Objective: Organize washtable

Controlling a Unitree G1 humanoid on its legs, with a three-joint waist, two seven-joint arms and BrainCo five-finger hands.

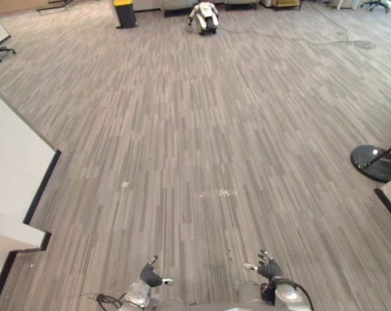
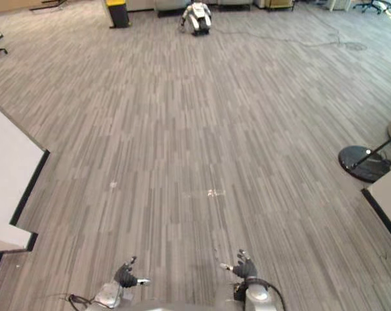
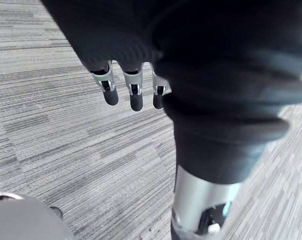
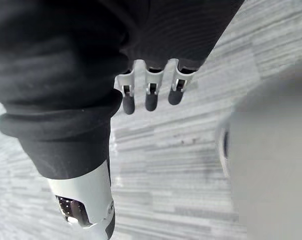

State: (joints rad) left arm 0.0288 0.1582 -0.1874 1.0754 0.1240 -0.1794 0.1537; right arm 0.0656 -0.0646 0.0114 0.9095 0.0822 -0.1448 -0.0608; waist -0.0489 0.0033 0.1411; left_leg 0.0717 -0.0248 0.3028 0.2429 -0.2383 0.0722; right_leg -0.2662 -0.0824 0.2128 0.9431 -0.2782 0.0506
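Washtable or not, I cannot tell: a white slab (image 1: 13, 162) stands well left of the fingers. The left hand (image 1: 150, 276) and right hand (image 1: 268, 267) hang loose-fingered and empty above the floor (image 1: 201, 129).

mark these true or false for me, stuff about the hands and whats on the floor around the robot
1. The left hand and right hand hold nothing, fingers relaxed. True.
2. A washtable stands right before the robot. False: grey striped floor stretches ahead.
3. A white robot sits at the far end. True.
4. The round black base lies on the robot's left. False: the round black base lies on its right.
5. The far bin has a yellow top. True.
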